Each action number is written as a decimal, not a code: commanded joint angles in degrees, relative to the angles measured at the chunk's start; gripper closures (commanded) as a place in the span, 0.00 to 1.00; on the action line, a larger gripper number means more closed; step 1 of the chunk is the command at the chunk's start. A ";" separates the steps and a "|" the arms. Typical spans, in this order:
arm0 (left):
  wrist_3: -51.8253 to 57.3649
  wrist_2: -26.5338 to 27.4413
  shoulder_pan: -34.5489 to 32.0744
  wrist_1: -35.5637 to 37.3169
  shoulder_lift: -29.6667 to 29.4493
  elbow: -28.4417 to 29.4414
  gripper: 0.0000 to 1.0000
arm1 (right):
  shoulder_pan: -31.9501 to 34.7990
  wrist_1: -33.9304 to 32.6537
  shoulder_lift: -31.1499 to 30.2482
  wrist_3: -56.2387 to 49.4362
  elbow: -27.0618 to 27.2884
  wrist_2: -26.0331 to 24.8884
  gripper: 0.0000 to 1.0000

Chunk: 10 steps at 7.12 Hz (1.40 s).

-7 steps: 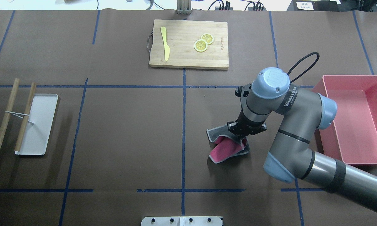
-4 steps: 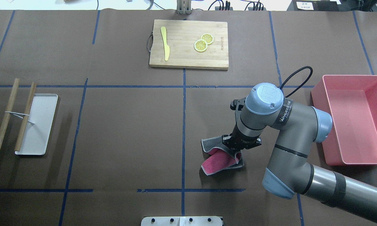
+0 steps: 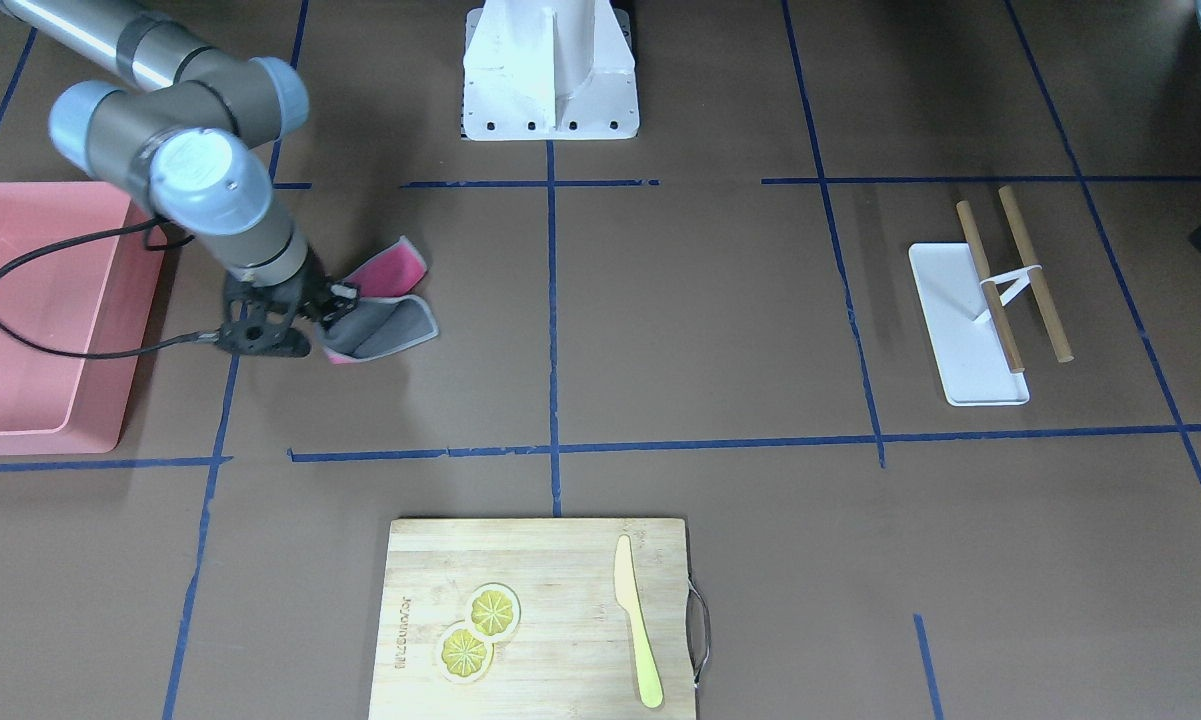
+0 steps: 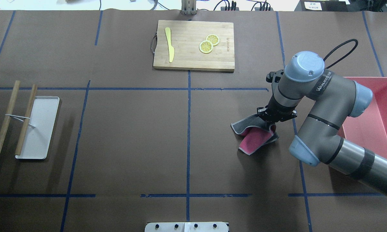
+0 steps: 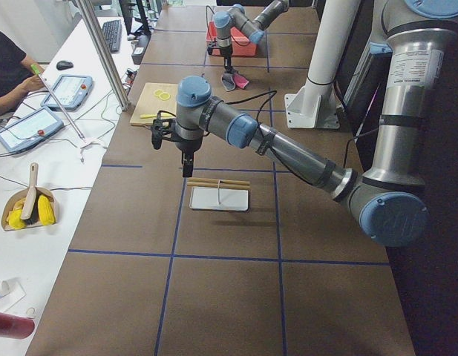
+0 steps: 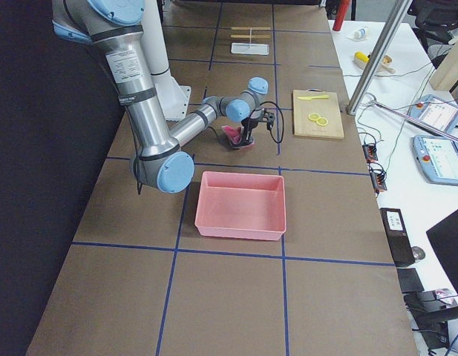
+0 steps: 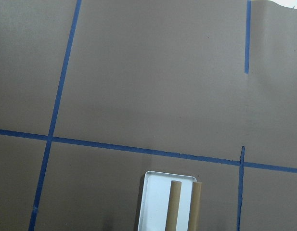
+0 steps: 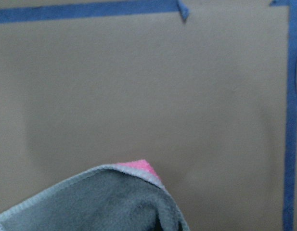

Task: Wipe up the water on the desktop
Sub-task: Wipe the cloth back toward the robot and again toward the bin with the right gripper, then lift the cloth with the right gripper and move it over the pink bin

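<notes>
The desktop (image 4: 132, 135) is dark brown with blue tape lines; no water shows on it. My right gripper (image 4: 272, 124) points down and is shut on a pink and grey cloth (image 4: 254, 137), which lies folded on the desktop right of centre. The cloth also shows in the front-facing view (image 3: 385, 300) and in the right wrist view (image 8: 105, 202). My left gripper (image 5: 185, 169) shows only in the exterior left view, hanging above the white tray (image 5: 219, 198); it is open.
A bamboo cutting board (image 4: 193, 45) with a yellow knife and lemon slices lies at the far middle. A pink bin (image 4: 373, 129) stands at the right, close behind my right arm. The white tray (image 4: 38, 127) with two bamboo sticks is at the left.
My right gripper has dragged the cloth to the right and away from the robot, after first pulling it nearer and leftward. The rest has not moved.
</notes>
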 commanded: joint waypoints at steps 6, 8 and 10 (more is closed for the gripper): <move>-0.01 -0.01 0.00 -0.10 0.91 0.06 0.00 | 17.87 -28.69 0.67 -22.65 17.66 4.82 1.00; 0.08 -0.01 0.00 -0.10 0.91 0.15 0.00 | 28.57 -41.15 0.50 -34.10 25.00 5.17 1.00; 0.34 0.08 -0.26 -0.01 1.09 0.50 0.00 | 35.11 -48.38 -2.47 -49.19 26.62 5.26 1.00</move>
